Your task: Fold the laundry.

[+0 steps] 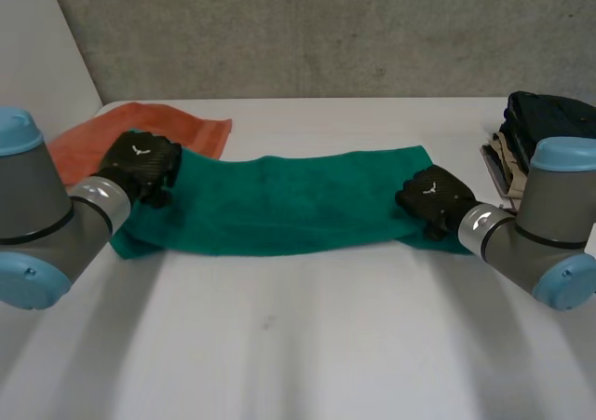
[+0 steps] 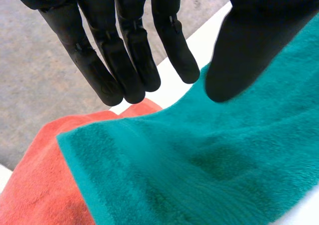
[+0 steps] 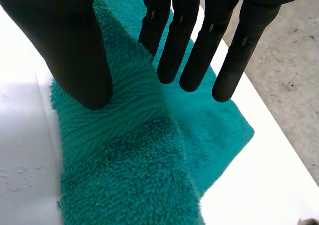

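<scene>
White table carries a teal towel, folded into a long strip across its middle, one end lying over an orange cloth. My left hand and right hand rest at opposite ends, fingers straight, thumbs apart, gripping nothing.

Teal towel folded into long strip, one end overlapping orange towel
</scene>
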